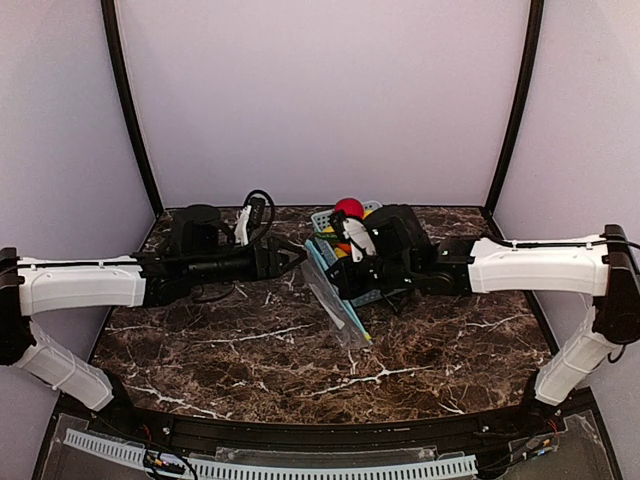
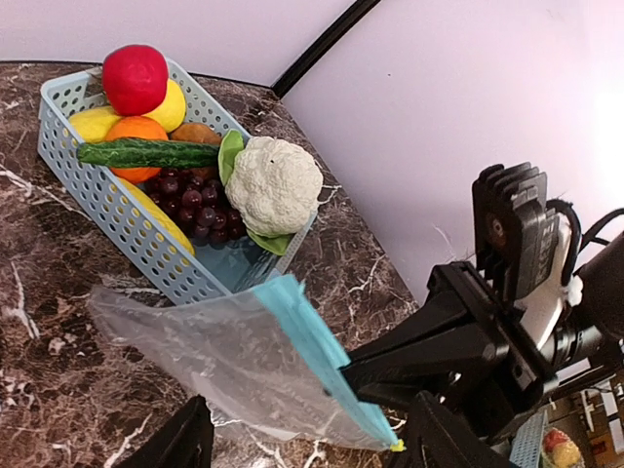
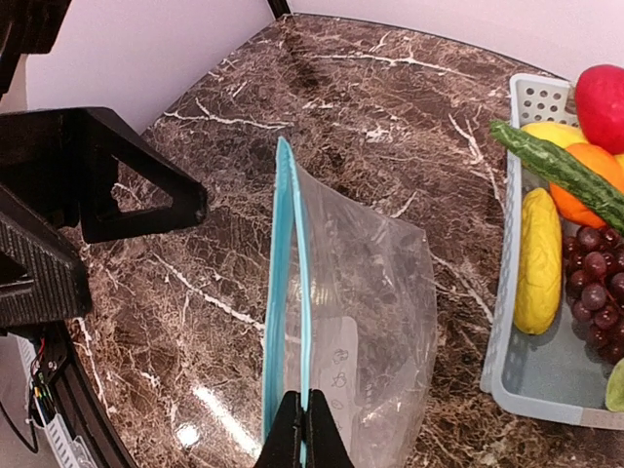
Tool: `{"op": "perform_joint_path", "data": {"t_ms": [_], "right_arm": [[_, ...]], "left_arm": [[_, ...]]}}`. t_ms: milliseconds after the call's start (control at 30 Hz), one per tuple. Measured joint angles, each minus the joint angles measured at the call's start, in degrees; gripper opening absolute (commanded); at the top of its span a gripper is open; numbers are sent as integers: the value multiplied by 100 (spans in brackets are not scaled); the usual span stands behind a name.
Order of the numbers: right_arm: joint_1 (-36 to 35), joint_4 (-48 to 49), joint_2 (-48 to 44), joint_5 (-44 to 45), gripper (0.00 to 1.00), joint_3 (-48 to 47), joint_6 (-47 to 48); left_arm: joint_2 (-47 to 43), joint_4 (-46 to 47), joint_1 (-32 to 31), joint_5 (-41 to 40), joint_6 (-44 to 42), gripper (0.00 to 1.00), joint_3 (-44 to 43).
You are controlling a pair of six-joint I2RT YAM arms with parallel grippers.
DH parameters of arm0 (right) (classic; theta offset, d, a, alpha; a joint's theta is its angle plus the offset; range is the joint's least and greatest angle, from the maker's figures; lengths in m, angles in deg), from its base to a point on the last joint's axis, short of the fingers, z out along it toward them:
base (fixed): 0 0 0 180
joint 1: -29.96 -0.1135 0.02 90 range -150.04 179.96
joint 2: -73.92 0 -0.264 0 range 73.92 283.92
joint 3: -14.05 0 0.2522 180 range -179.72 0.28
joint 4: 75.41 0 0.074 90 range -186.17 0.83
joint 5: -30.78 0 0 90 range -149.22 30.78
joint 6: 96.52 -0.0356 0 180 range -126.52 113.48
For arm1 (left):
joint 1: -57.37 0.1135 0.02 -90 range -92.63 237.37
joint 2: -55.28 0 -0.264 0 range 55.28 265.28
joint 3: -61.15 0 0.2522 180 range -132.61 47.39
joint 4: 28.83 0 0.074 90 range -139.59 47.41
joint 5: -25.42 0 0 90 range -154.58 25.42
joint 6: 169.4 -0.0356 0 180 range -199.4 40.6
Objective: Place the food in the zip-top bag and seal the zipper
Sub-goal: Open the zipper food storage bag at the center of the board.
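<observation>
From above, your blue basket point(image 1: 322, 218) sits at the back of the marble table point(image 1: 230, 350), mostly hidden under the right arm, with only the red fruit point(image 1: 348, 207) showing clearly. The zip-top bag point(image 1: 338, 305) stands on edge just in front of it, between the two grippers. Your left gripper point(image 1: 298, 255) is spread wide and empty, with its tips near the bag but apart from it. The right gripper point(image 1: 338, 278) meets the bag's top edge. In the left wrist view the food is all in the basket. The cauliflower point(image 2: 273, 183) is at the near end beside the grapes point(image 2: 190, 200), with a cucumber point(image 2: 146, 153) lying across the pile. The zipper point(image 2: 317, 356) runs toward the right arm's black fingers. In the right wrist view those fingers are pinched tight on the blue strip, and the bag hangs open-sided below with its white label showing. The banana point(image 3: 536, 258) lies along the basket wall, and a light-green piece point(image 3: 615, 386) is at the frame edge. You cannot tell whether the bag's lower corner rests on the marble.
</observation>
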Motion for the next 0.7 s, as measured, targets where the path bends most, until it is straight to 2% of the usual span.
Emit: {"op": "perform_joint_path", "data": {"t_ms": [300,700], "right_arm": [[-223,201,632,11,0,-411,-166],[-249,223,815,219,0,-656,-293]], "left_arm": [[398,433,-31,168,544,68,0],[483,319,-35,127,616,57,24]]}}
